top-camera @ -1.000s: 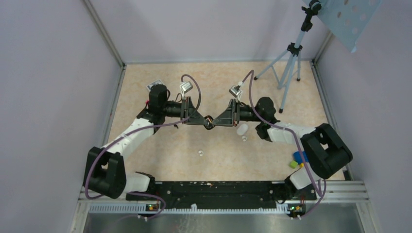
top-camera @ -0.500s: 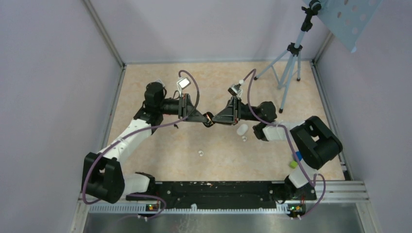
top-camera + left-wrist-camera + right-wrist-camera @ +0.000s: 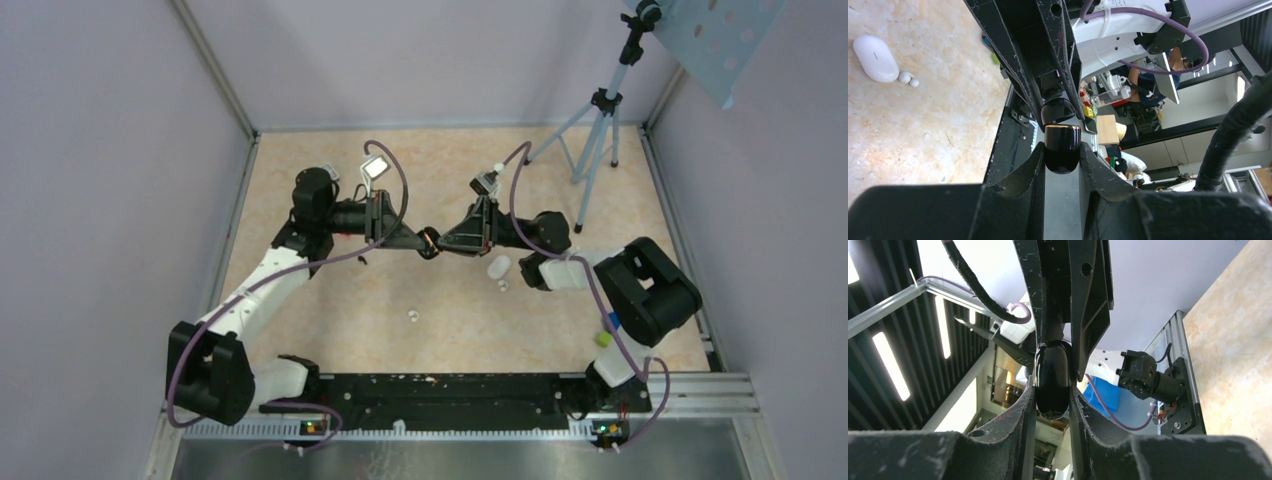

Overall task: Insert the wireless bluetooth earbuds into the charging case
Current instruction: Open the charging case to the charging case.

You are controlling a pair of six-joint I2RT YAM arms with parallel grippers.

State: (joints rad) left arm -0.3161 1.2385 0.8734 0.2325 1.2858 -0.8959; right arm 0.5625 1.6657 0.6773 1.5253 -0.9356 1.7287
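The white charging case [image 3: 498,266] lies closed on the beige tabletop, right of centre. In the left wrist view the case [image 3: 875,57] has two tiny white earbuds [image 3: 904,77] touching its end. The top view shows them as one white speck [image 3: 503,286], with a further small white bud-like piece [image 3: 413,316] nearer the front. My left gripper [image 3: 420,243] and right gripper [image 3: 441,244] meet tip to tip above the table, left of the case. Both are shut on a glossy black capsule [image 3: 1062,139], also seen in the right wrist view [image 3: 1052,375].
A tripod [image 3: 595,130] stands at the back right corner. Small green [image 3: 604,338] and blue [image 3: 612,321] items lie beside the right arm's base. Metal rails and purple walls border the table on three sides.
Both arms have swung their elbows leftward and the joined grippers have drifted slightly toward the back, still holding the black capsule between them. The case and buds have not moved.
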